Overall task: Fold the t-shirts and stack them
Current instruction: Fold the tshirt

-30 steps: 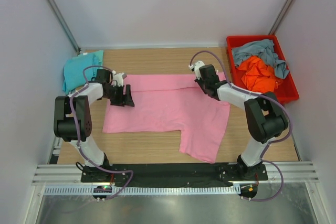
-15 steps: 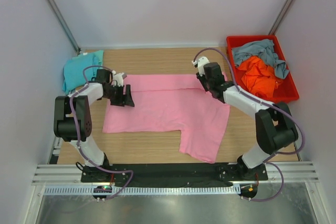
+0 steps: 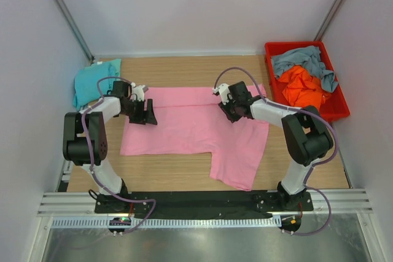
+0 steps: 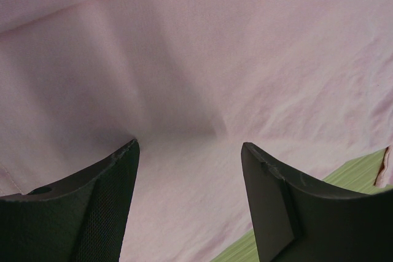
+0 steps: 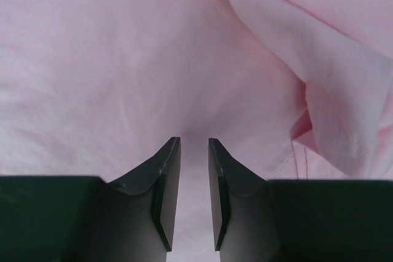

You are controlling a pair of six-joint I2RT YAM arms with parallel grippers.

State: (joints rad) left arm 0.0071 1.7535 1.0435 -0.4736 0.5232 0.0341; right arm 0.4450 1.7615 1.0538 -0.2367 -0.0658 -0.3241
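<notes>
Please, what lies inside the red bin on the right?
In the red bin lie a crumpled grey-blue shirt and an orange shirt, touching each other. The bin's floor, and anything beneath them, is covered.

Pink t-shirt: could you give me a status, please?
Left end effector open over pink t-shirt. Right end effector barely open, holding nothing. Nothing obstructing.

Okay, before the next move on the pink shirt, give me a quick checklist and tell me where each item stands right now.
1. The left gripper open over the pink t-shirt, at its left edge: ok.
2. The right gripper pinching cloth: not ok; jaws narrowly apart, nothing between.
3. The pink t-shirt lying flat: not ok; rumpled beside the right gripper.
4. The teal t-shirt apart from the pink one: ok.
5. Either gripper touching cloth: cannot tell.
</notes>
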